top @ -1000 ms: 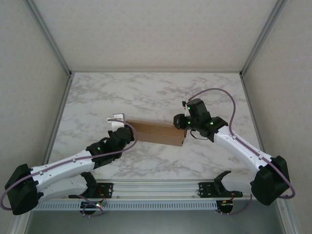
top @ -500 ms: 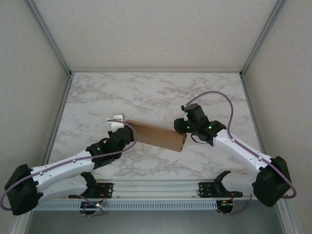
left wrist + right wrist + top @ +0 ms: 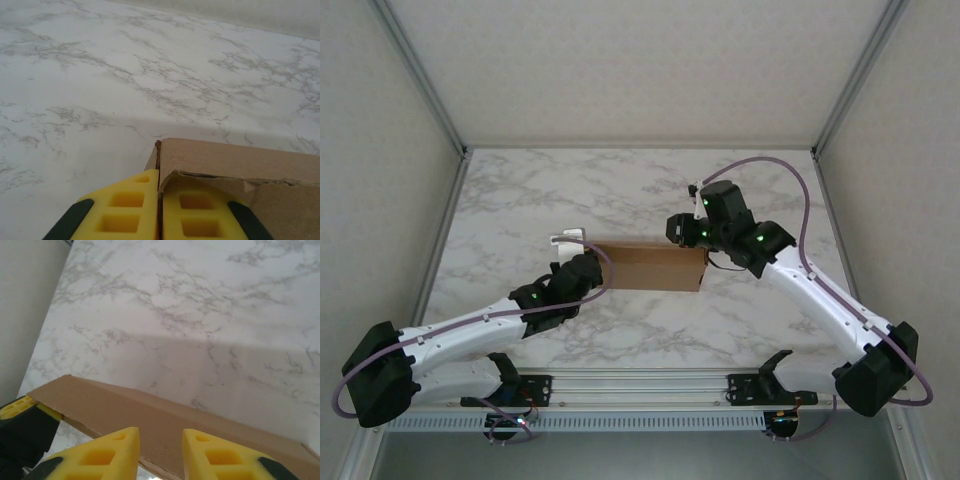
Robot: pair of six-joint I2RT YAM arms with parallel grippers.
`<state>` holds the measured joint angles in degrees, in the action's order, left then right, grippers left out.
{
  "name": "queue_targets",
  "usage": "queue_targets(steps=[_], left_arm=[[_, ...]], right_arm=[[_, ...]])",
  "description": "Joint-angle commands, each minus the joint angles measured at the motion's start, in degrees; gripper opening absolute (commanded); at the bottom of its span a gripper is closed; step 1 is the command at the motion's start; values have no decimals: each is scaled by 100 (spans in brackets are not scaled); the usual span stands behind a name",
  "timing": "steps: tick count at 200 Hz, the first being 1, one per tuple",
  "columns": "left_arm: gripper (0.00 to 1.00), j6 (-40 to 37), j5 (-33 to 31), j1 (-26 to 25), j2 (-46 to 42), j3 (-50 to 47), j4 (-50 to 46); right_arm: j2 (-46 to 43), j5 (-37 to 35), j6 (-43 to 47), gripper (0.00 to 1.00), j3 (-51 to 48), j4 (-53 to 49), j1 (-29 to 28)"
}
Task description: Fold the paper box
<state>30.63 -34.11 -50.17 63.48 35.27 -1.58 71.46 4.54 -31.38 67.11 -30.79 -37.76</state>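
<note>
Item: plain brown cardboard paper box (image 3: 650, 268), long and shallow. Count: one, over the middle of the white marble tabletop (image 3: 620, 190).

Arms: two.
- Left arm (image 3: 470, 335): stretched low, reaching the box's left end. The left pincer (image 3: 159, 175) is clenched, its yellow fingers nipping the box's end wall.
- Right arm (image 3: 810, 290): elbow bent, wrist at the box's right end. The right pincer (image 3: 161, 432) is partly parted over the box's panel; contact cannot be told.

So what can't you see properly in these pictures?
Top view: the left end of the paper box, covered by the left gripper.
Right wrist view: whether the right gripper pinches the box; the bottom edge cuts that off.
Left wrist view: most of the box, cut off by the right edge.
</note>
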Motion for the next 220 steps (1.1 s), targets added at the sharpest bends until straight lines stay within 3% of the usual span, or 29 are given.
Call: queue_targets(steps=[1, 87, 134, 176, 194, 220], left_arm=[[9, 22, 351, -25, 118, -169, -721], [10, 39, 362, -28, 111, -9, -761], [32, -110, 492, -22, -619, -114, -606], [50, -421, 1120, -25, -1331, -284, -621], [49, -667, 1609, -18, -1624, -336, -705], [36, -866, 2046, -10, -2283, -353, -803]], right_arm=[[91, -36, -342, 27, -139, -45, -61], [117, -480, -431, 24, -1094, 373, -452], [117, -649, -339, 24, -1144, 389, -452], [165, -673, -367, 23, -1077, 378, -452], [171, -704, -386, 24, -1086, 363, -452], [173, -722, -380, 24, -1086, 334, -452]])
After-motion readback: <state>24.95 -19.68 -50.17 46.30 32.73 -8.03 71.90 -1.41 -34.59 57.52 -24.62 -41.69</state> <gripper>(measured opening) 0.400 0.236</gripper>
